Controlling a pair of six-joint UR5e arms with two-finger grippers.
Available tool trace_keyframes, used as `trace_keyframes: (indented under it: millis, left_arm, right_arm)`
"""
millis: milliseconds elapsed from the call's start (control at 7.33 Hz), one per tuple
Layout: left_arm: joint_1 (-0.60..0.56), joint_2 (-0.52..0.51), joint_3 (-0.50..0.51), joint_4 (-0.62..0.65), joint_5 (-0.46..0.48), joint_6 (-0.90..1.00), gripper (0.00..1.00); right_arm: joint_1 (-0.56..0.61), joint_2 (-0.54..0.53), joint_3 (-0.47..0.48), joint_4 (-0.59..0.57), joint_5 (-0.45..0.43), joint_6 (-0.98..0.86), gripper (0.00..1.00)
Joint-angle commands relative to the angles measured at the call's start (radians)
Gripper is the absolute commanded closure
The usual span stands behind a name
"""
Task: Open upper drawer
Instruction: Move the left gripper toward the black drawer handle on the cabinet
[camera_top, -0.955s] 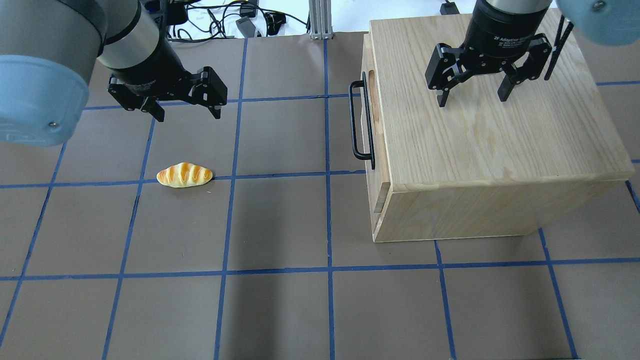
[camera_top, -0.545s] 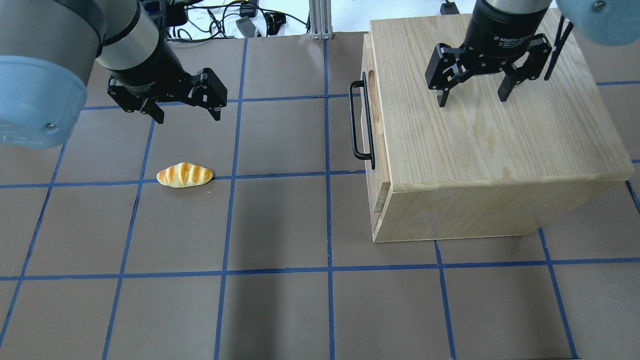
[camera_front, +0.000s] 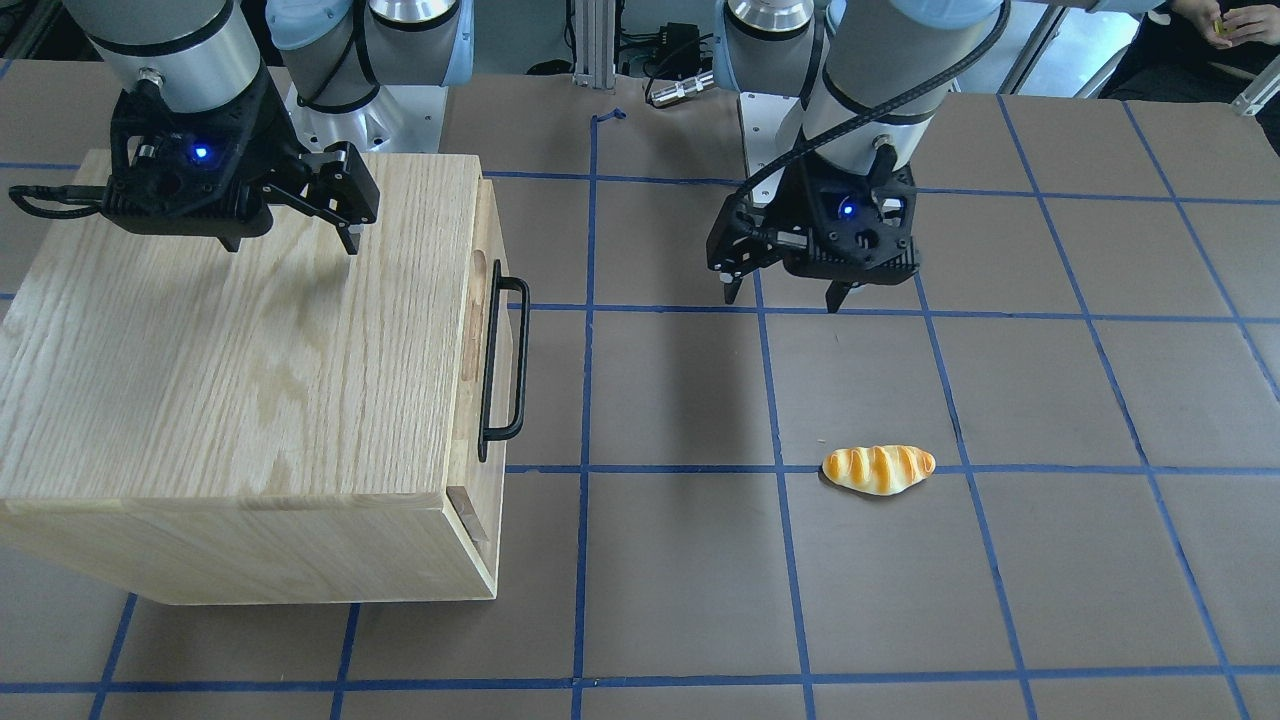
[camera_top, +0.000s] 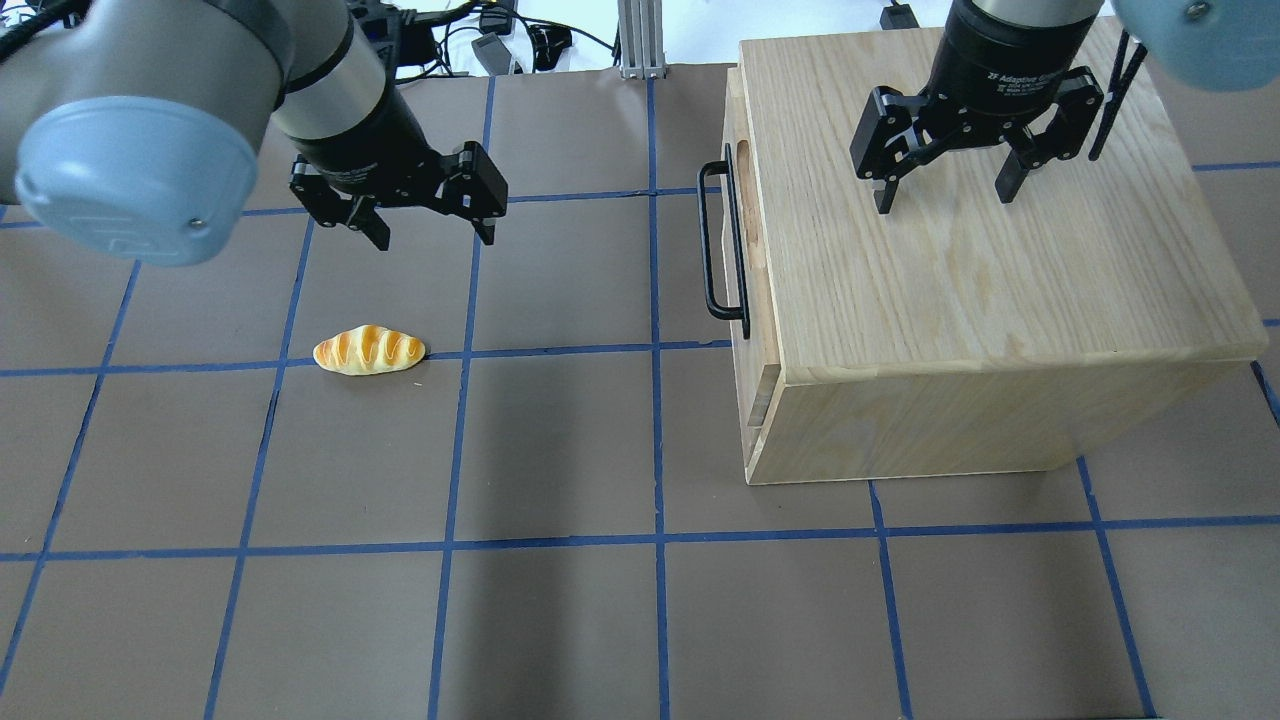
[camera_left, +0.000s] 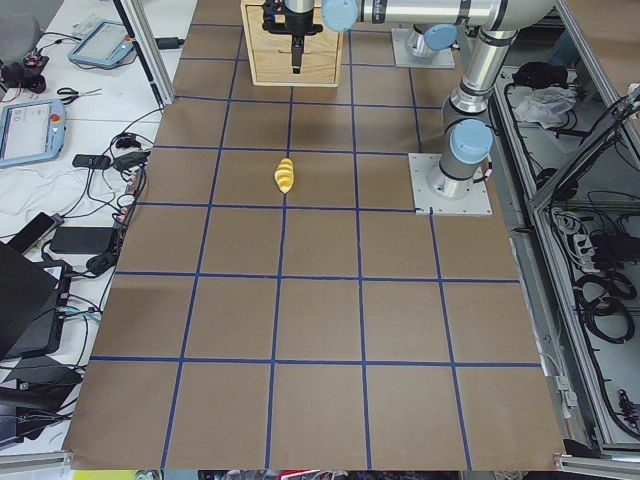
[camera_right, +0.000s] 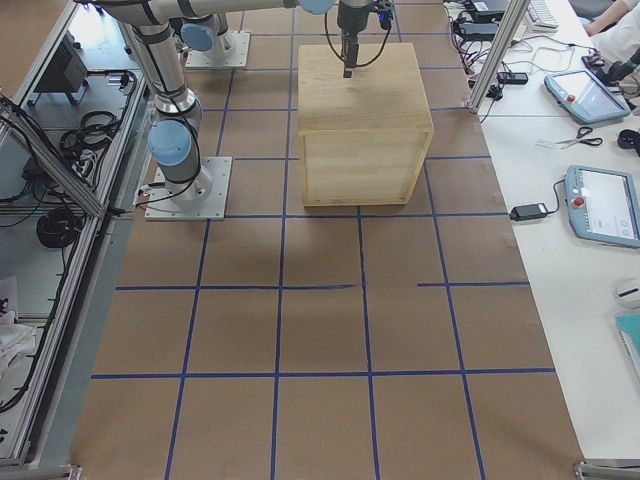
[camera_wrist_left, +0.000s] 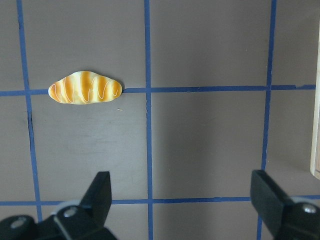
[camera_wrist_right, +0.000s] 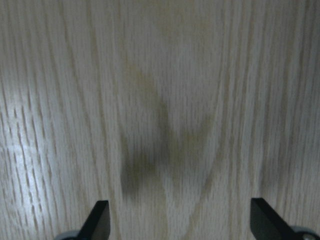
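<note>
Overhead exterior: upper drawer (camera_top: 756, 300) closed, well right of left gripper (camera_top: 434, 240), spread wide, empty; right gripper (camera_top: 945, 202) likewise, above cabinet top (camera_top: 1000, 290).

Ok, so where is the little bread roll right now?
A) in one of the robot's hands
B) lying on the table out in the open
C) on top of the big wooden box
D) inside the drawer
B: the bread roll lies on the bare table, apart from the wooden cabinet, and the left gripper hangs open over the table, holding nothing.
</note>
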Motion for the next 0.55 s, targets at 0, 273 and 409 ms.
trace_keyframes:
  millis: [0, 273, 409]
  left_arm:
    - [-0.132, -0.083, 0.023, 0.051, -0.032, -0.116, 0.00]
    - [-0.148, -0.137, 0.024, 0.153, -0.157, -0.191, 0.00]
    - [-0.169, -0.161, 0.024, 0.211, -0.188, -0.202, 0.00]
  right_arm:
    - [0.000, 0.000, 0.000, 0.000, 0.000, 0.000, 0.00]
    - [0.000, 0.000, 0.001, 0.000, 0.000, 0.000, 0.00]
    - [0.000, 0.000, 0.000, 0.000, 0.000, -0.002, 0.00]
